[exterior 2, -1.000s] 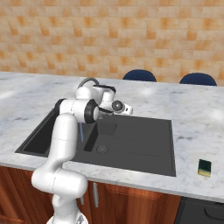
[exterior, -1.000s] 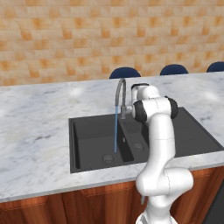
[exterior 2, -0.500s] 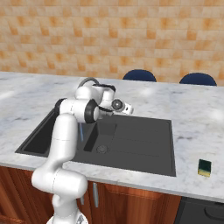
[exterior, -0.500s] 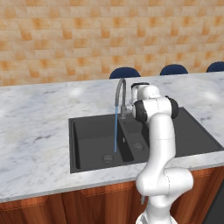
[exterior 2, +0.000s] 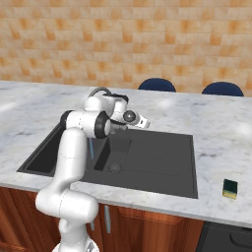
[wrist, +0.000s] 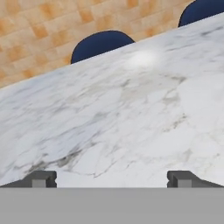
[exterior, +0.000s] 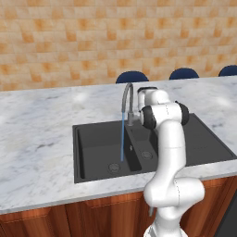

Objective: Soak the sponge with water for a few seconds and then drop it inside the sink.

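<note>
Nothing is changing: your gripper (wrist: 112,179) is still hanging wide open and empty, with the sponge (exterior 2: 230,188) waiting untouched beside the sink (exterior 2: 167,174) while the water (exterior: 122,139) is running.

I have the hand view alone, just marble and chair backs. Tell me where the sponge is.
Observer: The sponge lies on the counter to the right of the sink, near the front edge.
Operator: Report the tap.
Observer: Water is running, a thin stream falling into the narrower basin.
Operator: Say where my gripper is.
Observer: The gripper is open and empty, above the back edge of the sink, far from the sponge.
</note>
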{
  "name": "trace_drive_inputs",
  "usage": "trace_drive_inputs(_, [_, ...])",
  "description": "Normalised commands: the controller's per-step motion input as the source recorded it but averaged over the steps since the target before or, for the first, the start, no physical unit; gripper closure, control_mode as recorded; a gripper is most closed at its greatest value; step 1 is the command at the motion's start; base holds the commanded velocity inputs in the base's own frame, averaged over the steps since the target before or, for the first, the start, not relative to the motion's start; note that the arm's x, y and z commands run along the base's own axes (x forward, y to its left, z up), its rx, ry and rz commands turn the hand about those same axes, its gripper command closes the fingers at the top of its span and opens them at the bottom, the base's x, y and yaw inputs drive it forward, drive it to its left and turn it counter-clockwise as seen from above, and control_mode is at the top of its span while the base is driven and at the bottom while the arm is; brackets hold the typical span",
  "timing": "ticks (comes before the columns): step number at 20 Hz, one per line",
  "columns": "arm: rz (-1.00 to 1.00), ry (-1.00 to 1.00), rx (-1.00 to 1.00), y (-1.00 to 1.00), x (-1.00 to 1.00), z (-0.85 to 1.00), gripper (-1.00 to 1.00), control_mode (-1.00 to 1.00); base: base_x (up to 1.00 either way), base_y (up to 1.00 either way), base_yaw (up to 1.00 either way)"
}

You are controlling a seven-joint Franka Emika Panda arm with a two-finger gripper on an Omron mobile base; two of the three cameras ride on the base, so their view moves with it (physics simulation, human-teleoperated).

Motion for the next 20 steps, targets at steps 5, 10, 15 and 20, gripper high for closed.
trace_drive_inputs(5, [-0.04,-0.02,0.01,-0.27,0.07,0.61,-1.0,-1.0,0.0,0.0,0.0])
trace_drive_inputs(10, [0.05,-0.09,0.05,0.0,0.0,0.37,-1.0,-1.0,0.0,0.0,0.0])
trace_drive_inputs(15, [0.09,-0.01,0.04,-0.11,-0.13,0.47,-1.0,-1.0,0.0,0.0,0.0])
trace_drive_inputs(20, [0.01,0.04,0.0,-0.37,-0.5,0.56,-1.0,-1.0,0.0,0.0,0.0])
